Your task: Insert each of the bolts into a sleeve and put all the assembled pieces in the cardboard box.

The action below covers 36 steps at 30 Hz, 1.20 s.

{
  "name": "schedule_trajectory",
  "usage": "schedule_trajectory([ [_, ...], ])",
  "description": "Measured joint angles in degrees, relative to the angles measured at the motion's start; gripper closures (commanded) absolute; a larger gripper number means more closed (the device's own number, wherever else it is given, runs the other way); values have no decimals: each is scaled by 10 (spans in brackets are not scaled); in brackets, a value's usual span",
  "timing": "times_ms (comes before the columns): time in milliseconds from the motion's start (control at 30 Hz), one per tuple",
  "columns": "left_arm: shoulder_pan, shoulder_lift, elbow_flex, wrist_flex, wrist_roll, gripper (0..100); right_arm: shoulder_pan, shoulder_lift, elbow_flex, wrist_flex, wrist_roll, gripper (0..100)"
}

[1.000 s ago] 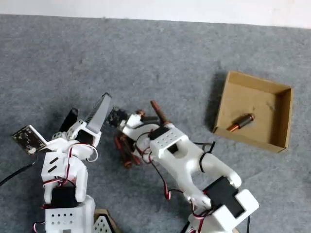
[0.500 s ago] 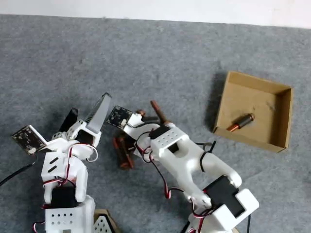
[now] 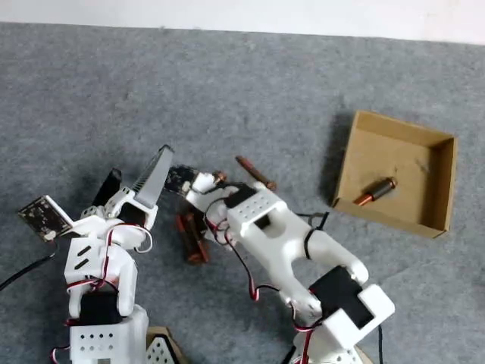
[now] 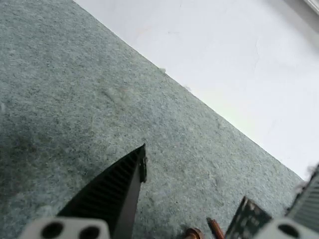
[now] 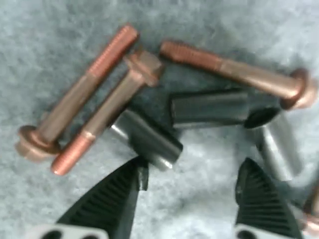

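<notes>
Copper-coloured threaded bolts (image 5: pixel 84 99) and short black metal sleeves (image 5: pixel 209 107) lie loose on the grey felt tabletop (image 5: pixel 50 30) just ahead of the right claw (image 5: pixel 194 172), which has swung over them, jaws wide and empty; grasp pending.

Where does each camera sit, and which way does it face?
High view: fixed overhead, looking down on carpet, left arm, right arm, bolts, box.
Left wrist view: on that wrist, facing across carpet to a white surface, past the left gripper.
Right wrist view: on that wrist, facing down at bolts and sleeves; right gripper in front.
Shared: high and right wrist views, the bolts.
</notes>
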State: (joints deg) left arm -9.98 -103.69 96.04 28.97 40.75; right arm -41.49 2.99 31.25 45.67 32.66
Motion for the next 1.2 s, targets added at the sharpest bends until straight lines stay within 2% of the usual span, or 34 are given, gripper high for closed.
schedule_trajectory([
  [200,0,0,0,0,0,547,-22,-1,-37,12,33,724],
  [633,0,0,0,0,0,547,-78,-1,7,7,34,724],
  [800,0,0,0,0,0,547,-79,-1,31,-32,34,724],
  [1200,-37,0,0,0,0,547,-79,34,29,-36,34,724],
])
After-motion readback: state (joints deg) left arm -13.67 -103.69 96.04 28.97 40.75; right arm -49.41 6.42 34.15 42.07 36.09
